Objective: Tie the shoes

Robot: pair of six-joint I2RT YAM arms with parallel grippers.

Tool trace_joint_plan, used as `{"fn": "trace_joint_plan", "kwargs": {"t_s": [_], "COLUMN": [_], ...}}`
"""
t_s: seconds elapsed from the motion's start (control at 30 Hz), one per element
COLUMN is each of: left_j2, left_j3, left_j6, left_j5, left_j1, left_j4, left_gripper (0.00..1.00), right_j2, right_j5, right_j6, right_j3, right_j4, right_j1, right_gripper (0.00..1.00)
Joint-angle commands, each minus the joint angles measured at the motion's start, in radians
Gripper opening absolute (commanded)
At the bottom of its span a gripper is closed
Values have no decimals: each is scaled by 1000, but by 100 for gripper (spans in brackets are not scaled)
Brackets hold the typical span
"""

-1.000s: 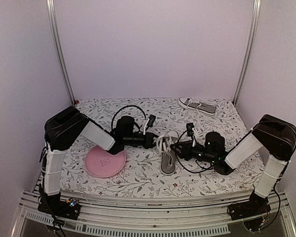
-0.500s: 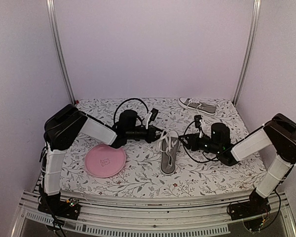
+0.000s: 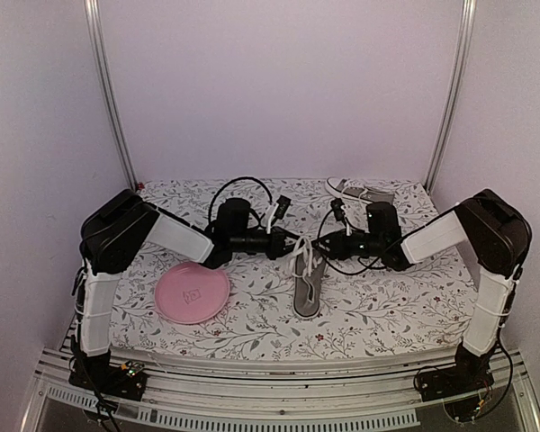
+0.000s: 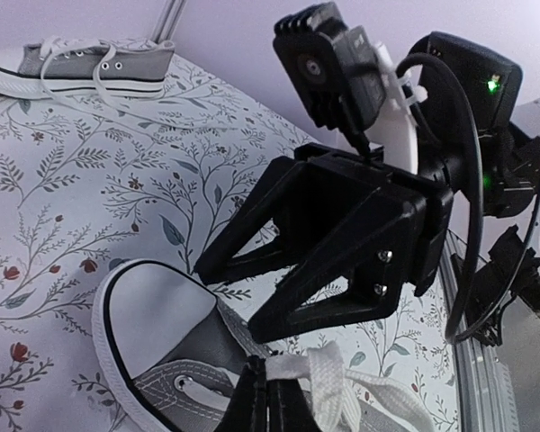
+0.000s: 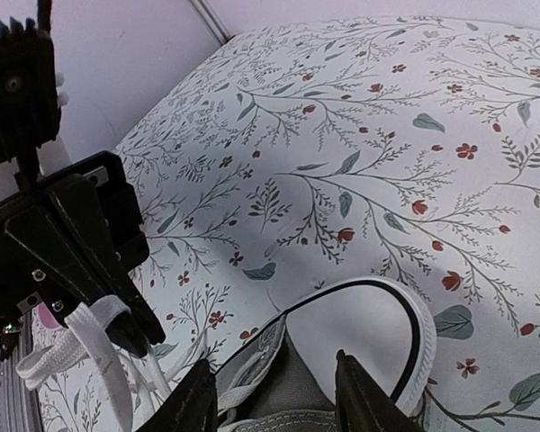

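Observation:
One grey shoe (image 3: 308, 281) with white laces lies mid-table, toe pointing away; its white toe cap shows in the left wrist view (image 4: 148, 315) and the right wrist view (image 5: 364, 328). My left gripper (image 3: 292, 245) is shut on a white lace (image 4: 328, 396) at the shoe's far left side; its fingertips (image 4: 265, 405) pinch the lace end. My right gripper (image 3: 322, 241) is open and empty, its fingers (image 5: 202, 400) straddling the toe end, facing the left gripper closely. The second shoe (image 3: 364, 192) lies at the back right, also in the left wrist view (image 4: 81, 67).
A round pink plate (image 3: 193, 293) lies at the front left beside the left arm. The floral cloth (image 3: 252, 324) covers the table. Walls and metal posts (image 3: 108, 99) close in the back and sides. Black cables loop above both wrists.
My right gripper has swung from the shoe's right side to its toe end, close to the left gripper. My left gripper moved slightly up and away, still pinching the lace.

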Motion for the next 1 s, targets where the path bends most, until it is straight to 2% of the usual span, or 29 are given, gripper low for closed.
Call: {"fn": "trace_joint_plan", "kwargs": {"t_s": [0.0,0.53,0.97], "left_j2": [15,30,8], "left_j3": [28,52,11], "left_j6": [3,1,24], "left_j5": [19,26,-70], "left_j1": [14,14,20], "left_j4": [15,-4,-18], "left_gripper": [0,0,0], "right_j2": [45,69,40], "right_j5": [-149,-249,-207], "right_j6": [-98,-139,-125], "right_j3": [48,78,46], "right_j4": [-60,-48,-44], "right_j1": [0,21,21], "right_gripper": [46,47,51]}}
